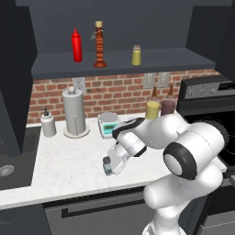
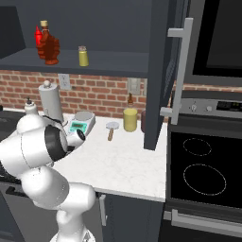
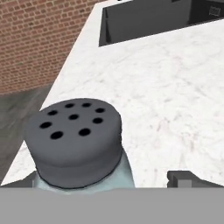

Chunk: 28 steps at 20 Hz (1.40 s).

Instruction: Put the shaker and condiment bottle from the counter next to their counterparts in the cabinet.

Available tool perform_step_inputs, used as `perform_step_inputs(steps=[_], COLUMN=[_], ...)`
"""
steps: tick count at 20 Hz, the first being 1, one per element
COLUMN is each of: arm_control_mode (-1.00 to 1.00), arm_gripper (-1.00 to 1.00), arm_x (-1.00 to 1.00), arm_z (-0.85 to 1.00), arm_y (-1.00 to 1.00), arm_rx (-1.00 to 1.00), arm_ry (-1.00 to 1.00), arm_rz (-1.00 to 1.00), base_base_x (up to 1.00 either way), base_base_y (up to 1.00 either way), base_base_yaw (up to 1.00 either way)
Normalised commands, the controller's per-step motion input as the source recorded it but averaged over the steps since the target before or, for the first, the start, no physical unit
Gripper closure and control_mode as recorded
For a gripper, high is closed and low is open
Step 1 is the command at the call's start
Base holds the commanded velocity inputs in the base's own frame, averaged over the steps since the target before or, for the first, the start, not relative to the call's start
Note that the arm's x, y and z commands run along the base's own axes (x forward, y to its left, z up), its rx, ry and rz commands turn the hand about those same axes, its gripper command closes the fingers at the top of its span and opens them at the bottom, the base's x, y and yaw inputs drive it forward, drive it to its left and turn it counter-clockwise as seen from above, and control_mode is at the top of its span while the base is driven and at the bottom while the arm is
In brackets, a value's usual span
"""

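Your condiment bottle (image 1: pixel 99 45) already stands in the cabinet (image 1: pixel 119 62); now the open pincer (image 1: pixel 110 166) straddles the shaker (image 1: pixel 107 166) on the counter (image 1: pixel 59 165), so close, then lift

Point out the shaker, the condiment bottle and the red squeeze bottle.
shaker (image 3: pixel 73 131), hand view, dark perforated cap.
condiment bottle (image 1: pixel 99 46), left base view, ribbed body.
red squeeze bottle (image 1: pixel 77 47), left base view, body.

You get flat, even rendered light with no glare and hardly any shadows. The counter (image 1: pixel 69 170) reads bright; the cabinet (image 1: pixel 124 62) stays dim (edges look soft and coarse).
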Motion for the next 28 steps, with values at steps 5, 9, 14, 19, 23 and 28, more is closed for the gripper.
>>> perform_step_inputs(steps=[5,9,14,19,23,28], arm_control_mode=[-1.0,-1.0,-1.0,-1.0,-1.0,-1.0], arm_gripper=[1.0,1.0,1.0,1.0,1.0,1.0], arm_x=[0.19,0.05,-0.01,-0.05,-0.03,0.0], arm_z=[-0.25,-0.18,0.36,0.96,0.95,0.98], arm_y=[0.19,0.06,0.0,0.01,0.0,-0.06], arm_rx=[0.0,0.03,0.05,0.0,0.0,0.0], arm_ry=[0.0,0.0,0.0,-0.01,0.0,0.0], arm_rz=[0.07,0.06,-0.03,-0.15,-0.2,-0.26], base_base_x=[0.0,0.0,0.0,0.0,0.0,0.0], base_base_y=[0.0,0.0,0.0,0.0,0.0,0.0], base_base_yaw=[0.0,0.0,0.0,0.0,0.0,0.0])
